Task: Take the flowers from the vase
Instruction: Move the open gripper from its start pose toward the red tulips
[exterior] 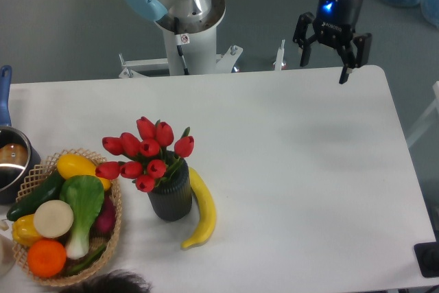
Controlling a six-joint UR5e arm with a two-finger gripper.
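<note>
The flowers [145, 152], a bunch of red tulip buds on green stems, stand in the vase [171, 199], a short dark ribbed cylinder on the left part of the white table [302, 169]. My gripper [325, 65] hangs above the table's far right edge, far from the flowers. Its two black fingers are spread apart and hold nothing.
A yellow banana [201, 209] lies against the vase's right side. A wicker basket [110, 235] of vegetables and fruit sits at the front left. A metal pot with a blue handle [8, 162] is at the left edge. The arm's base [185, 12] stands behind the table.
</note>
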